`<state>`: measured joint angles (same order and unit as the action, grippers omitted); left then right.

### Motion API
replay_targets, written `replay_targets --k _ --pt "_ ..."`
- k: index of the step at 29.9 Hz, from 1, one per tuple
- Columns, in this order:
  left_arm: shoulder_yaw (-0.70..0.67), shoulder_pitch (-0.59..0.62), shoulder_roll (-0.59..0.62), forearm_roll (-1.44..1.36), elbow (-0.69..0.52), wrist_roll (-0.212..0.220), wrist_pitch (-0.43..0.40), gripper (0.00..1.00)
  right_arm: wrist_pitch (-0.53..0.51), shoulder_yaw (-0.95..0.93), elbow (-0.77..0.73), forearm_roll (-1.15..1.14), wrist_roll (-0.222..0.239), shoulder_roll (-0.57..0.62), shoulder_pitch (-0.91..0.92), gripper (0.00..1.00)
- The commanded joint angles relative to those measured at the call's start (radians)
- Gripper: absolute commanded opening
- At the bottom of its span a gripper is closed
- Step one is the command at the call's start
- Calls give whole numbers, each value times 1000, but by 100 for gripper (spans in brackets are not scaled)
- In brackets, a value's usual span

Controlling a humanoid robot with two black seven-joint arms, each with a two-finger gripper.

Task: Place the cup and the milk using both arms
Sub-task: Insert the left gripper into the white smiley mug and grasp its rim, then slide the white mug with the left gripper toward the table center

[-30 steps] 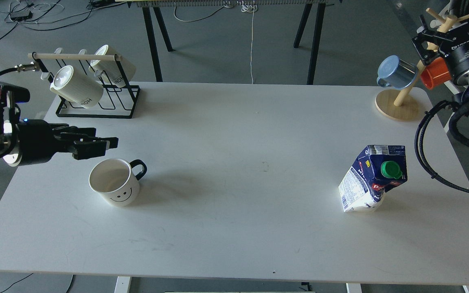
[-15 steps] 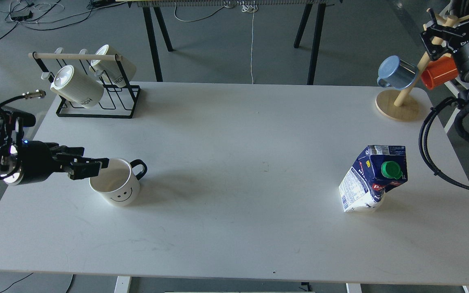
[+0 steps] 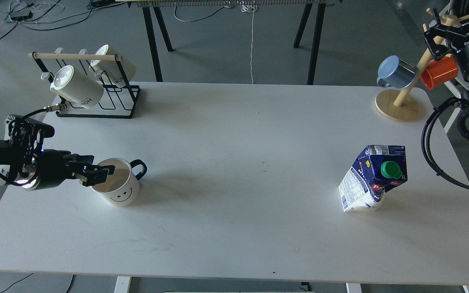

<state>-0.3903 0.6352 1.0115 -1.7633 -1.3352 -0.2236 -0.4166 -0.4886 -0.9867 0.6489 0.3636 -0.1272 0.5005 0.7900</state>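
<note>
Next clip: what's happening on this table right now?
The left gripper is at the near-left rim of the white smiley mug, its jaws straddling the rim, one tip inside the mug; whether they have clamped is unclear. The mug stands on the white table. The milk carton, dented, with a green cap, stands untouched at the right. The right gripper is raised by the wooden mug tree, far from the carton.

- Bright, even light; the picture is sharp all over.
- The cup (image 3: 115,186) and milk (image 3: 373,178) drop soft shadows to the right on the table (image 3: 234,228).
</note>
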Motion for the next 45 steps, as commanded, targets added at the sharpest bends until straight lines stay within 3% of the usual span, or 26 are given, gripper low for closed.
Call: replay_targets --k 1,9,13,19,24,26,30,33,40,45 --pt "11 1 -22 -31 39 -5 -1 55 0 -1 -2 0 0 9 -2 99" --pt "36 6 -37 -45 50 -6 -4 10 0 -3 -2 0 0 13 -8 99" --pt "33 26 -34 -45 45 -11 -7 1 0 -10 -3 0 0 15 -9 99" --pt "22 107 -40 -38 -19 -25 -72 0 0 -21 -3 0 0 24 -15 99" --pt "27 196 -190 -35 -45 -3 -72 0 0 -53 -3 -3 3 23 15 99" --pt "31 222 -263 -38 -45 32 -72 0 0 -44 -8 -5 6 23 61 99" --pt "36 254 -428 -44 -36 151 -72 0 0 -36 -14 -8 11 16 129 99" --pt "56 253 -525 -64 -27 207 -72 0 0 -36 -14 -9 11 10 146 99" --pt "149 255 -649 -103 -24 230 -72 0 0 -17 -8 -9 11 9 149 99" --pt "157 238 -674 -156 -16 242 -72 1 0 -17 0 -9 11 6 147 99"
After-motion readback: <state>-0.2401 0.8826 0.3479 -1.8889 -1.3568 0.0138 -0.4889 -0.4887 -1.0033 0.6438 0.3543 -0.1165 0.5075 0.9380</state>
